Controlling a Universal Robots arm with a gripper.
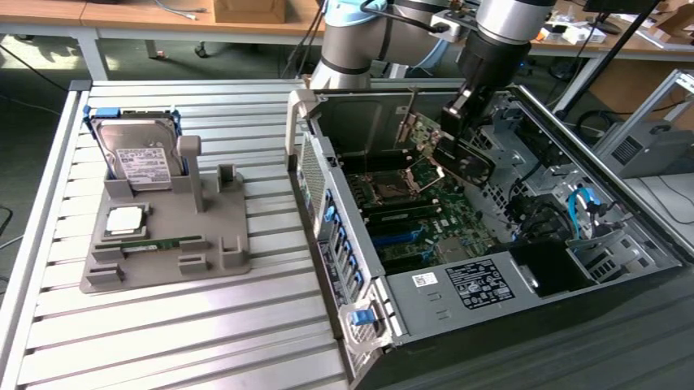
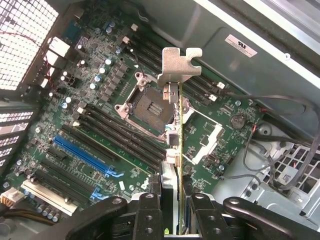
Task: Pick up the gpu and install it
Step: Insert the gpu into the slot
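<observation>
gpu (image 2: 176, 145) hangs edge-on over the motherboard (image 2: 100, 125), inside the open computer case (image 1: 325, 187); whether it touches the motherboard yet I cannot tell. To seat it well, I judge the card must be kept square to the motherboard, with its lower edge lined along a slot and any push spread evenly. Gripper (image 2: 176, 215) is partly closed, its fingers (image 2: 150, 212) pinching the card from both faces
</observation>
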